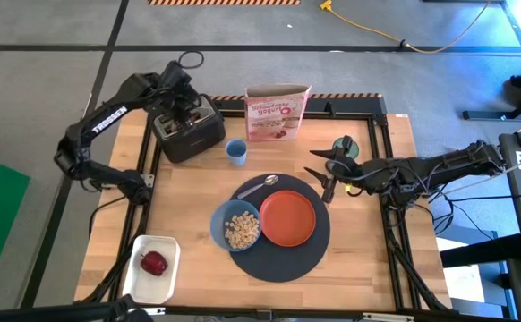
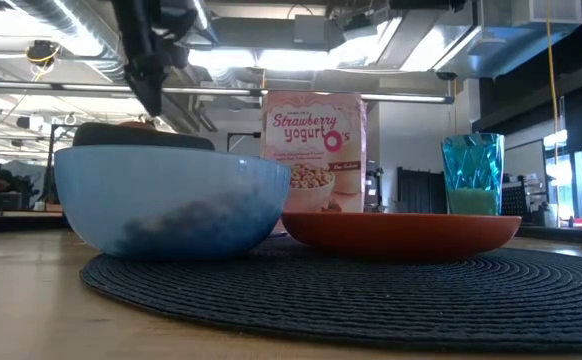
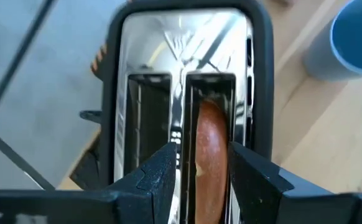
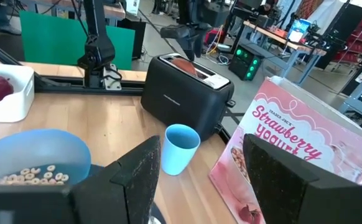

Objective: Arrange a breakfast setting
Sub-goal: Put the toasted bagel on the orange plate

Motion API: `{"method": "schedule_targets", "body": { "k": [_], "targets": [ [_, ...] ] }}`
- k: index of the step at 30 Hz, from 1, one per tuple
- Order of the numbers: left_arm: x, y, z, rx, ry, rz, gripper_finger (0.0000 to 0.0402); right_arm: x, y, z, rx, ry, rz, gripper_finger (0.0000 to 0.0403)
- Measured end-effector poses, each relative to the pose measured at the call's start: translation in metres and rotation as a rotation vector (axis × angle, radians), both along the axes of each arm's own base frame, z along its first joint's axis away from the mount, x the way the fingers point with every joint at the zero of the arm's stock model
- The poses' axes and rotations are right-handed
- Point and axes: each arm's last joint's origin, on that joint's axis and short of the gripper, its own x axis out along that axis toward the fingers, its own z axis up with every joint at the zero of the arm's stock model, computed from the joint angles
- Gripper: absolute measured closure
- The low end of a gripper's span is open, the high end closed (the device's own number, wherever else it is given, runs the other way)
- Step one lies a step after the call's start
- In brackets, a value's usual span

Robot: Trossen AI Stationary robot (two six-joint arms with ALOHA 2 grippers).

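With the orange plate (image 1: pixel 288 218), cereal-filled blue bowl (image 1: pixel 236 226) and spoon (image 1: pixel 257 187) set on the mat (image 1: pixel 310 255), the open left gripper (image 3: pixel 201 174) straddles the toast (image 3: pixel 210 152) in the toaster (image 1: pixel 187 129); the right gripper (image 1: pixel 326 176) waits, fingers apart, beside the mat.

Two dark, near-black jointed arms, slim tubes between bulkier joints. White "TROSSEN" lettering along the left arm (image 1: pixel 108 116). Black cables looped beside the right arm (image 1: pixel 439 165). Matte black, wedge-shaped fingers (image 3: pixel 153 177) on the left gripper (image 3: pixel 199 174); broad, flat, dark ones (image 4: pixel 137 171) on the right gripper (image 4: pixel 196 174).
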Motion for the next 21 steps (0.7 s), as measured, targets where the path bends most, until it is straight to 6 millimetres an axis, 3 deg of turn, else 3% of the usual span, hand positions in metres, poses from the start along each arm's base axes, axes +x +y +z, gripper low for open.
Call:
{"method": "schedule_targets", "body": {
  "k": [14, 21],
  "targets": [
    [-0.014, 0.008, -0.017, -0.123, 0.081, 0.077, 0.0263, 0.000, 0.000, -0.001, -0.004, 0.008, 0.000, 0.0185],
    [-0.016, 0.006, -0.035, -0.150, 0.136, 0.068, 0.0296, 0.000, 0.000, -0.001, -0.003, 0.007, 0.000, 0.0185]
  ]
}}
